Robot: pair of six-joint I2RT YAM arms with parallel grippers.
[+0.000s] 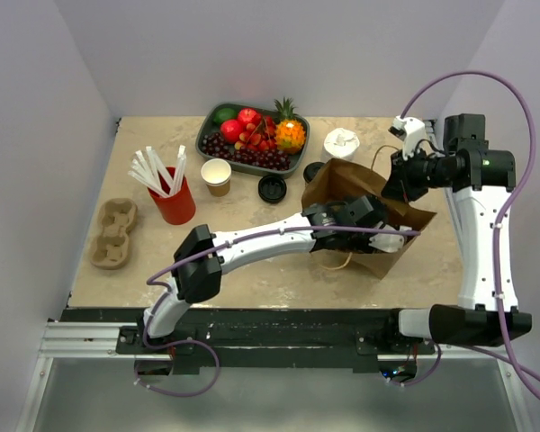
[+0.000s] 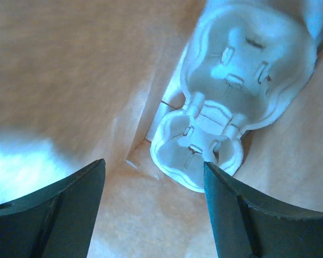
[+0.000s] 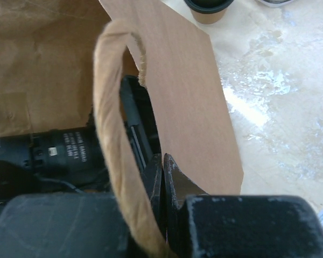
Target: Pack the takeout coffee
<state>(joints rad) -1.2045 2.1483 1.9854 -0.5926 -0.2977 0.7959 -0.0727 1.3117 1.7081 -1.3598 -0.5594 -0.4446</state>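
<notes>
My right gripper pinches the paper bag wall to hold it open. Left gripper spread inside (over a cup carrier); takeout coffee outside.

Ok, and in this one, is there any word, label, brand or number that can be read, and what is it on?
Nothing can be read.
White print in two short rows on the left arm's black housing, seen in the right wrist view: too small and blurred to read.
Paper bag, takeout coffee, red cup: no print visible.
</notes>
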